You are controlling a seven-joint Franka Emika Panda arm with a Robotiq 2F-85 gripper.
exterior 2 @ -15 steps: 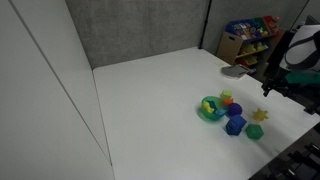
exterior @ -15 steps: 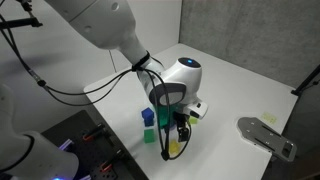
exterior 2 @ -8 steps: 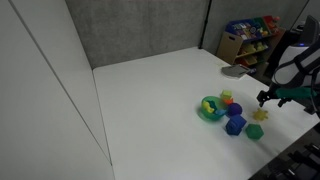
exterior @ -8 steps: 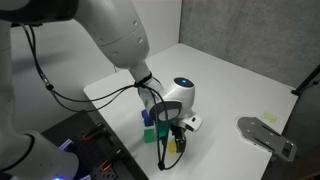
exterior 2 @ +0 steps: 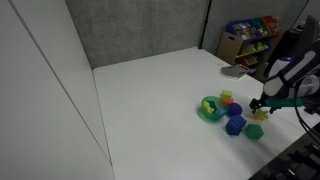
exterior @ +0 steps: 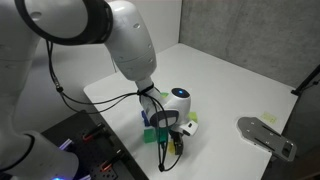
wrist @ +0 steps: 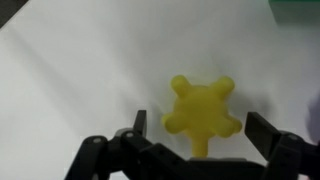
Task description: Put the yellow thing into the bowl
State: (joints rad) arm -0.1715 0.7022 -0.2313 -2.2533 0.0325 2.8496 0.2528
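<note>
Lowered over the yellow thing [wrist: 203,108], end effector [wrist: 200,130] gapes wide (bare table [wrist: 80,80] either side)

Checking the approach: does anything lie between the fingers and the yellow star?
No. In the wrist view only bare white table separates the spread fingers from the yellow star.

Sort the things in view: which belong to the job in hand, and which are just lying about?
Job: yellow thing; bowl; hand, open, a finger on each side of the yellow thing.
Lying about: blue block; green cube.
</note>
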